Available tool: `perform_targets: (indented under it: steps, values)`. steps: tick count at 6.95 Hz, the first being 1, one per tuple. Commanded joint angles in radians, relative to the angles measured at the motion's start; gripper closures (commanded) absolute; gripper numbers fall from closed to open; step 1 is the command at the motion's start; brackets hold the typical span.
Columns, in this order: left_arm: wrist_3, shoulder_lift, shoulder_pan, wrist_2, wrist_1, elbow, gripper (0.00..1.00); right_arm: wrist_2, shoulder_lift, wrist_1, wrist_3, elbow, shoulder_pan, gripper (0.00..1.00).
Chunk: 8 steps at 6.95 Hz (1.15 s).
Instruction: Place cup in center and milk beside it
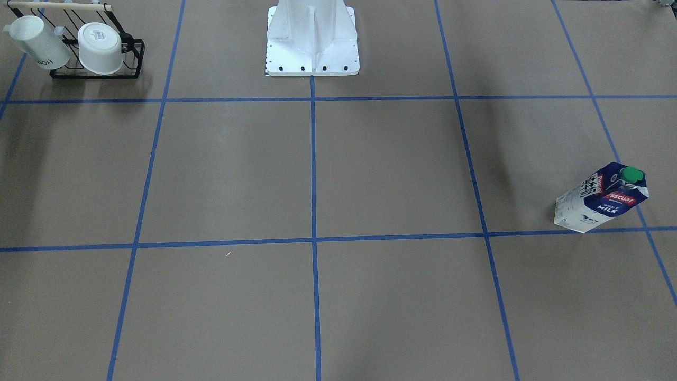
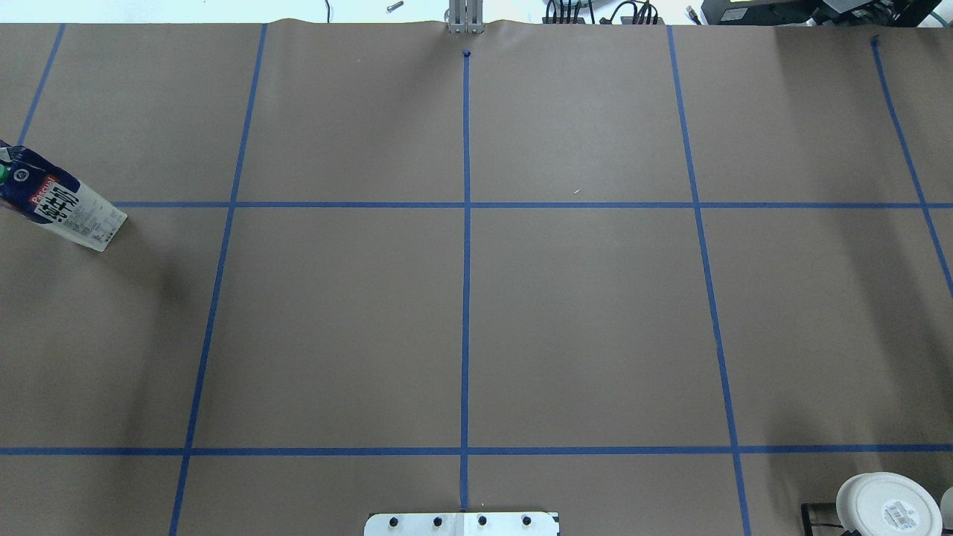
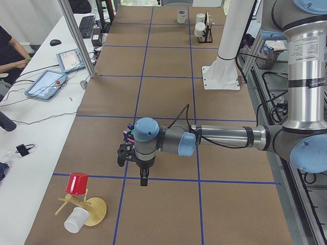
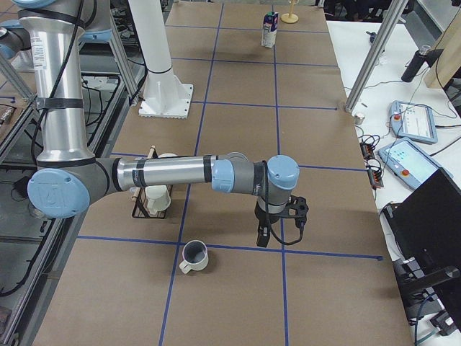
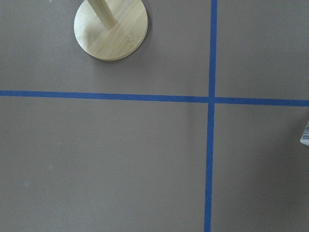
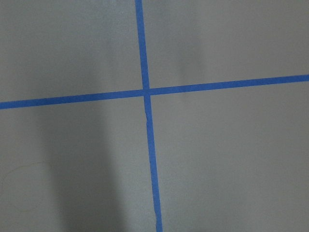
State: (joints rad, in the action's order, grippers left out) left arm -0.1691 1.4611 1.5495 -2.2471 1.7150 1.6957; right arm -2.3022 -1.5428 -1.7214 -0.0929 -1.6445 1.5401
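We cannot tell whether our left gripper (image 3: 144, 179) is parted; our right gripper (image 4: 263, 238) is parted. The cup (image 4: 194, 256) stands near the mug rack (image 4: 137, 207), the milk (image 1: 602, 197) far left; a high pinch could topple it short of the center (image 1: 313, 239).

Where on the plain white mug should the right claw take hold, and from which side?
Probably from straight above: the plain white mug with the dark grey inside stands upright, mouth open. Pinch the rim wall opposite its small handle, one finger inside, one outside; the handle looks too small to grip.
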Motion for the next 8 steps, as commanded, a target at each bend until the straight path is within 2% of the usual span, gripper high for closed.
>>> perform_targets:
  steps: [1, 6, 8]
  values:
    - [0.000, -0.002, 0.000, -0.009, 0.003, 0.005, 0.02, -0.061, -0.043, 0.022, 0.013, -0.004, 0.011, 0.00]
    - [-0.001, -0.002, 0.000, -0.009, 0.006, -0.002, 0.02, -0.063, -0.039, 0.022, 0.009, -0.012, 0.011, 0.00]
    - [-0.003, -0.002, 0.001, -0.009, 0.009, 0.004, 0.02, 0.001, -0.036, 0.038, 0.001, -0.026, 0.009, 0.00]
